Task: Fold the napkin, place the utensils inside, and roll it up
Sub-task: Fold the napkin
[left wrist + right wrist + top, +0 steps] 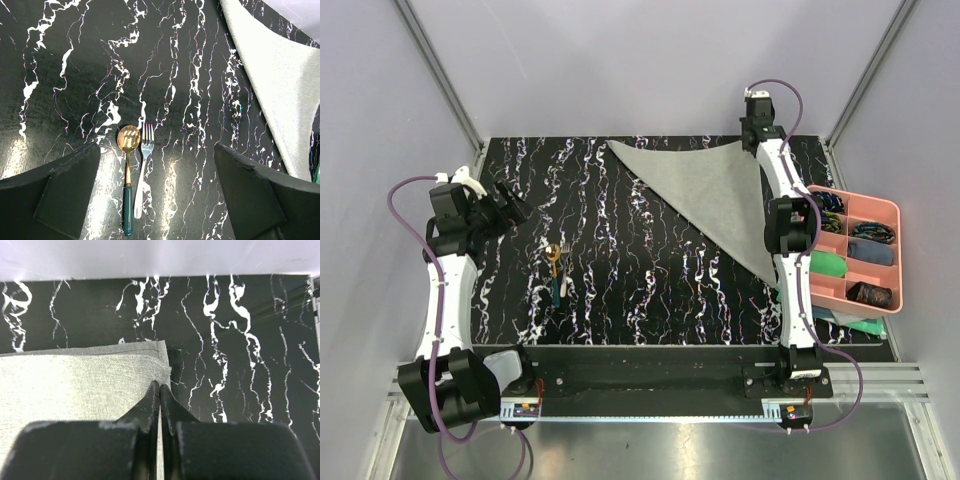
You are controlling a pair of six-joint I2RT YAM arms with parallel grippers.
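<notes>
Napkin [705,195] spread as a triangle at far right of table [620,290], its far corner pinched by right gripper [160,390], fingers pressed together on the cloth.
Spoon [128,140] and fork [146,142] side by side at left, well apart from napkin, framed between wide-spread fingers of left gripper [159,195], touching neither.

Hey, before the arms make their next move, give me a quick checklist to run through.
1. Right end effector shut on the far corner of the napkin: ok.
2. Napkin folded into a triangle: ok.
3. Left end effector open over the spoon and fork: ok.
4. Spoon and fork side by side, apart from napkin: ok.
5. Spoon and fork inside napkin: not ok.
6. Fold edges aligned: cannot tell.
</notes>
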